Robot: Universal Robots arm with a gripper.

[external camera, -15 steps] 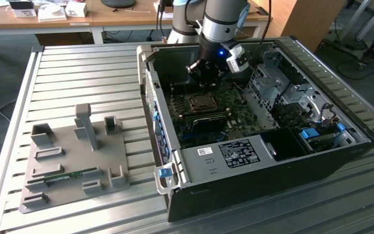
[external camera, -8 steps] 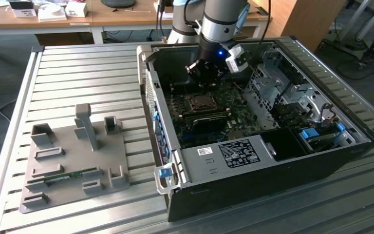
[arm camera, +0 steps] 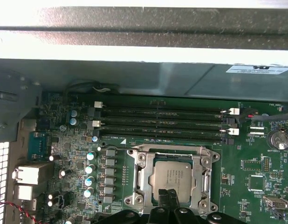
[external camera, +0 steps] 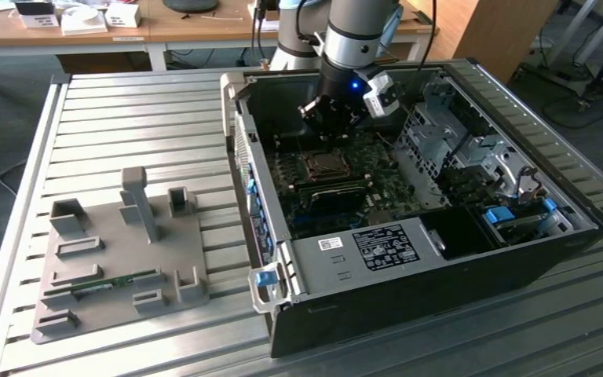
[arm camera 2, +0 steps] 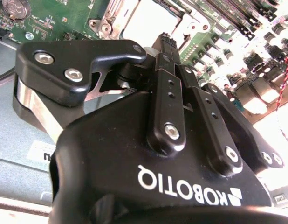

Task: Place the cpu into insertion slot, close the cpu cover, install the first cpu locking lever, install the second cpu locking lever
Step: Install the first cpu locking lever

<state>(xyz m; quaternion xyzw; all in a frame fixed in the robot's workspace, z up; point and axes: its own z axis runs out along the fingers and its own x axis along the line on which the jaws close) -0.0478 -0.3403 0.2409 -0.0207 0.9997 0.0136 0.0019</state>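
Hand (arm camera: 169, 193) pinched shut over sq grey-gold cpu (arm camera: 174, 176), framed by silvery metal cpu cover (arm camera: 144, 176).

The gripper (arm camera: 171, 195) is matt black, with white lettering and silvery screw heads. The cpu (arm camera: 174, 178) is greyish-gold inside the silvery cpu cover (arm camera: 140, 173). The motherboard (arm camera: 235, 193) is green, its memory slots (arm camera: 162, 123) are black with white end latches, and its capacitors (arm camera: 90, 168) are blue-topped. The computer case (external camera: 438, 290) is black with a blue latch (external camera: 266, 276). The ribbed table (external camera: 123, 118) is pale grey. The fixture plate (external camera: 103, 228) is duller grey and bears a green memory stick (external camera: 103, 284).
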